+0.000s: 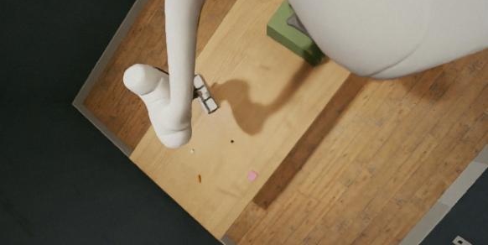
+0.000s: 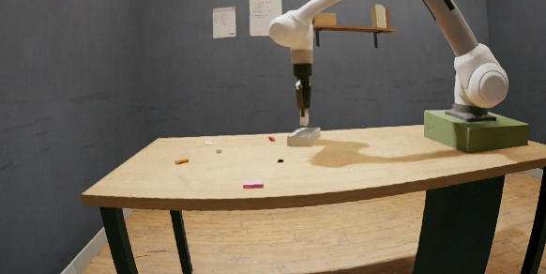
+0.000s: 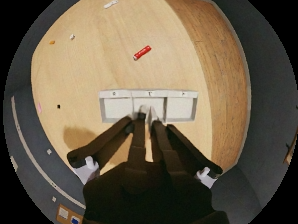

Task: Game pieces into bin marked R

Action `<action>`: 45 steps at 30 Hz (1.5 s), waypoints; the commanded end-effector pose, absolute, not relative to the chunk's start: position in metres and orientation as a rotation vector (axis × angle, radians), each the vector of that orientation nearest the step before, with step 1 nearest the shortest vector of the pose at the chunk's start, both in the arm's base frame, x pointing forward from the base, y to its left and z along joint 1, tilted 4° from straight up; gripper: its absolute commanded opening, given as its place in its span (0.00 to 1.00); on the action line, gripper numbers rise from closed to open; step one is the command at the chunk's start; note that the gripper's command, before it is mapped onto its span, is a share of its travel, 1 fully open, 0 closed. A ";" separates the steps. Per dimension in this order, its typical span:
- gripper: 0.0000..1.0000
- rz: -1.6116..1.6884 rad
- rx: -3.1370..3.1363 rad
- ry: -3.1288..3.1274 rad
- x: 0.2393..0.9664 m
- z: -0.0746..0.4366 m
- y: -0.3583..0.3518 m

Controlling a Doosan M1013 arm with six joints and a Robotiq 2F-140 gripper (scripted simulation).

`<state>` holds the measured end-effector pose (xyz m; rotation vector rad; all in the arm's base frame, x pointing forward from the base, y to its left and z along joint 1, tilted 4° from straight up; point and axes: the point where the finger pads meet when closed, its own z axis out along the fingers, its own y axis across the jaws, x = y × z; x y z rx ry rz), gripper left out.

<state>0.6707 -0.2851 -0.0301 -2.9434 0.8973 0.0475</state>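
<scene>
Bin letters (tiny) hard 2 read.

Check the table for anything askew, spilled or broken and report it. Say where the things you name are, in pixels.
Nothing looks spilled or broken. The divided tray [image 2: 296, 142] [image 3: 101, 110] sits flat, and the small items, like the red cylinder [image 2: 271, 139] [image 3: 142, 52] and pink block [image 1: 251, 175] [image 2: 253, 184], lie loosely scattered, none clearly odd.

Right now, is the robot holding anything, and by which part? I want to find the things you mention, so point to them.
I can't tell: the gripper [image 1: 197, 93] [image 2: 304, 121] [image 3: 147, 111] has its fingertips close together, and the views don't settle whether anything is between.
</scene>
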 end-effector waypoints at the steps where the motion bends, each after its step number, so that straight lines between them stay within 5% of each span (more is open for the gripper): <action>1: 0.15 0.045 -2.943 0.898 0.672 -0.025 -0.286; 21: 0.15 0.045 -2.943 0.898 0.704 -0.020 -0.208; 45: 0.15 0.045 -2.943 0.898 0.704 -0.070 -0.205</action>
